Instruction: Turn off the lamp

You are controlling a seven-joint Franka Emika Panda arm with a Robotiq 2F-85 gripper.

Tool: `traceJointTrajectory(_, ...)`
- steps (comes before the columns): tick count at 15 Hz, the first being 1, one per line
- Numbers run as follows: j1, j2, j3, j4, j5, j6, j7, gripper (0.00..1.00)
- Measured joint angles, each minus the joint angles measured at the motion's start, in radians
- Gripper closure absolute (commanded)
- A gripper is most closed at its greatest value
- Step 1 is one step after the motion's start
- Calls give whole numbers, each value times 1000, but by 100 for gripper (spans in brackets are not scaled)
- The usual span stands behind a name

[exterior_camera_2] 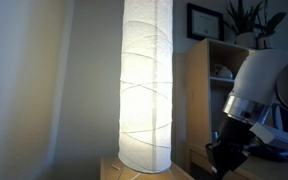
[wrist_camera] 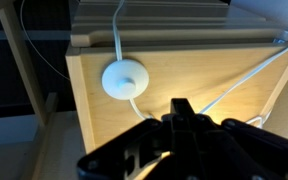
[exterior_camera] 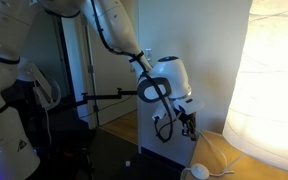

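The lamp [exterior_camera_2: 146, 80] is a tall cylinder with a crinkled white paper shade, glowing warm white in both exterior views; its shade [exterior_camera: 269, 85] fills the right edge of one of them. Its thin white cord [wrist_camera: 246, 75] runs over a wooden board to a round white foot switch [wrist_camera: 125, 79]. My gripper [wrist_camera: 180, 108] is shut, its black fingers pressed together with nothing between them, hovering above the board a little to the right of and nearer than the switch. In an exterior view the gripper [exterior_camera: 189, 125] hangs low beside the lamp's base.
The wooden board [wrist_camera: 94, 110] is a raised tabletop, with a white wall behind it. A wooden shelf unit [exterior_camera_2: 209, 85] carrying plants, with a framed picture on the wall above it, stands behind the arm. A dark doorway and a black stand [exterior_camera: 104, 97] are beside the arm.
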Motion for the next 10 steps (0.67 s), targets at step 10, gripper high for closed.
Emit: traceJointTrajectory(10, -9, 13, 1, 12, 0, -2, 13, 99)
